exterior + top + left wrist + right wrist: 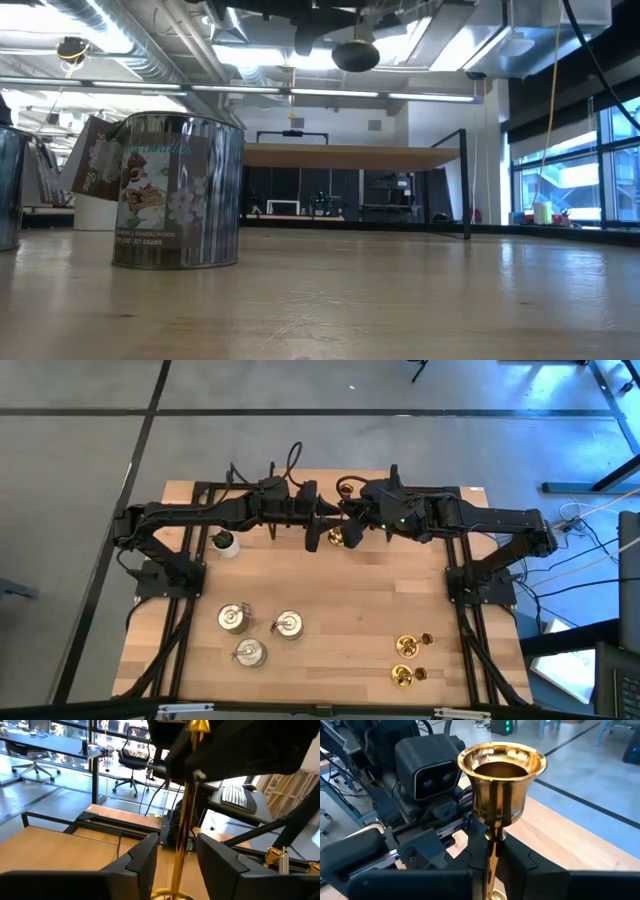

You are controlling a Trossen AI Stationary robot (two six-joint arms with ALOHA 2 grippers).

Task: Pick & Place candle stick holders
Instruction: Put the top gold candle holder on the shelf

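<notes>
- High view looks down on the wooden tabletop, with both dark arms reaching in to meet over its far middle.
- Right claw pinches the slim stem of a gold candle holder, fingers pressed against it just below the cup; the cup opens upward in the right wrist view.
- Left claw faces that same gold candle holder from the other side, its two dark fingers spread with the stem standing between them and a gap showing on each side.
- Seen from above, this held holder hangs between the two claws, well away from the other holders.
- Three silvery-glass holders stand clustered toward the near left part of the tabletop, on the left arm's side.
- Low view shows one of them close up as a shiny round tin with a flowered label.
- Two more gold holders lie at the near right of the tabletop, close to each other.
- A tiny white pot with a green plant sits beside the left arm, well apart from the silvery cluster.
</notes>
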